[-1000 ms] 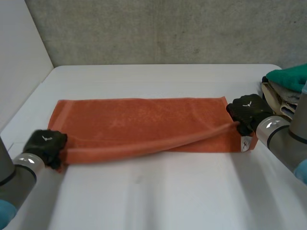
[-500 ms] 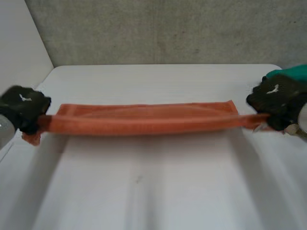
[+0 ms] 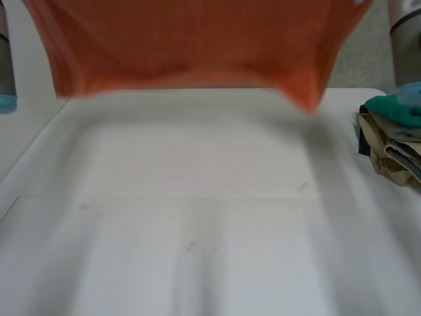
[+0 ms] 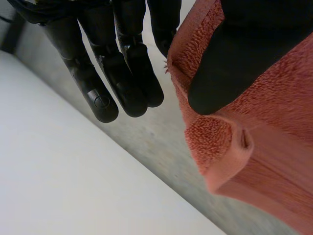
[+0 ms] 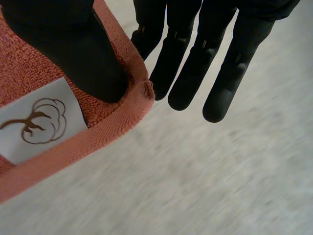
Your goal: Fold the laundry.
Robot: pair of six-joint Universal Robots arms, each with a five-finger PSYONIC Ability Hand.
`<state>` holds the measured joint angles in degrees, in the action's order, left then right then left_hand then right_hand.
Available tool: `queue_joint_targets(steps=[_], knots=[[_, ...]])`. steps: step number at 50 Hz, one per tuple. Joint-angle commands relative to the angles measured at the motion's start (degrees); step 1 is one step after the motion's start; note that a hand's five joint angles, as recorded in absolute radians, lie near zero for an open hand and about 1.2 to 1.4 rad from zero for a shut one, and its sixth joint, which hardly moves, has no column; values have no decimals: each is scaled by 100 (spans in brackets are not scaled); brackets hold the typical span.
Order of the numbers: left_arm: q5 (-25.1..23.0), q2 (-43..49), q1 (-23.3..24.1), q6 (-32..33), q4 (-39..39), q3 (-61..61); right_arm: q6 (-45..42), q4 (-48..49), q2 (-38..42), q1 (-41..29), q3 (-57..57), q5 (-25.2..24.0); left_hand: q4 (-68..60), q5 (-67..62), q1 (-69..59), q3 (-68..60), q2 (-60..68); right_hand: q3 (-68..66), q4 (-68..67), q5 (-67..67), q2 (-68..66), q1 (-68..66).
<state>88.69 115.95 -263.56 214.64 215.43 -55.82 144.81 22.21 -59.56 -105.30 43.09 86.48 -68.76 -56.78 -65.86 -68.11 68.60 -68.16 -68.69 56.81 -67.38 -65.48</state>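
Towel (image 3: 191, 46), orange, hangs spread across the top of the head frame, clear of the counter (image 3: 197, 230), its long axis running left to right between my two arms. Each hand has one top corner, so neither is nearer. The cloth falls away below my fingers toward the counter, and its lower right corner dips lowest, at the upper right of the frame. My left hand (image 4: 122, 63) pinches its corner under the thumb, with the other fingers straight and apart from the cloth. My right hand (image 5: 195, 58) does likewise: thumb clamped on the hemmed corner, remaining fingers extended off the cloth. Just beside that thumb sits a white label (image 5: 34, 122) with a brown cotton-boll drawing; I can read no writing on it. A pile of clothes (image 3: 391, 141) lies at the frame's right edge. I judge that lowering the towel next needs both hands moving level.
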Motion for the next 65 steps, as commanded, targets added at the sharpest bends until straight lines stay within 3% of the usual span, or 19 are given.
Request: queue_joint_targets(steps=[1, 10, 19, 28, 34, 39, 43, 44, 50, 57, 61, 65], knots=[[-27, -196, -187, -422, -694, -481, 188, 478, -609, 45, 1165, -271, -1124, -1322, -1414, -1189, 1140, -1184, -1131, 1319, -1262, -1452], [-519, -187, -310, -387, -774, -2054, 162, -199, -495, 9, 2141, -447, -1124, -1322, -1414, -1189, 1140, -1184, -1131, 1319, -1262, -1452], [-1143, 593, -503, -54, 182, -3723, 13, -735, 102, -8, 3283, -632, -1124, -1322, -1414, -1189, 1140, -1184, -1131, 1319, -1262, -1452], [-1196, 1122, -758, 649, 1053, -4744, -480, -929, 217, 44, 4040, -615, -621, -819, -912, -687, 638, -1184, -1131, 1319, -1262, -1452], [-1223, 798, -934, 931, 1002, -5017, -603, -1324, -11, 167, 4172, -606, 2085, 1887, 1795, 2020, -2069, -1184, -1131, 1319, -1262, -1452], [-1267, 455, -961, 791, 317, -5044, -647, -1614, -179, 255, 4260, -649, 2004, 1806, 1714, 1938, -1987, -1184, -1131, 1319, -1262, -1452], [-1319, 384, -1013, 667, -123, -4930, -665, -1623, -196, 264, 4330, -667, 58, -140, -232, -7, -42, -1184, -1131, 1319, -1262, -1452], [-1345, 367, -1065, 606, -280, -4869, -665, -1632, -214, 282, 4357, -667, -1112, -1310, -1402, -1177, 1128, -1184, -1131, 1319, -1262, -1452], [-1311, 16, -1145, 650, -1221, -4938, -726, -1816, -258, 396, 4366, -667, -1124, -1322, -1414, -1189, 1140, -1184, -1131, 1319, -1262, -1452], [-1311, -1222, -1259, 1141, -3004, -5465, -1481, -3282, -714, 677, 4331, -702, -1124, -1322, -1414, -1189, 1140, -1184, -1131, 1319, -1262, -1452], [-1416, -2188, -1356, 2009, -4470, -5834, -2419, -4957, -1197, 905, 4400, -781, -1124, -1322, -1414, -1189, 1140, -1184, -1131, 1319, -1262, -1452], [-1486, -2770, -1593, 2696, -5466, -5975, -3133, -5937, -1453, 1134, 4568, -878, -1124, -1322, -1414, -1189, 1140, -1184, -1131, 1319, -1262, -1452]])
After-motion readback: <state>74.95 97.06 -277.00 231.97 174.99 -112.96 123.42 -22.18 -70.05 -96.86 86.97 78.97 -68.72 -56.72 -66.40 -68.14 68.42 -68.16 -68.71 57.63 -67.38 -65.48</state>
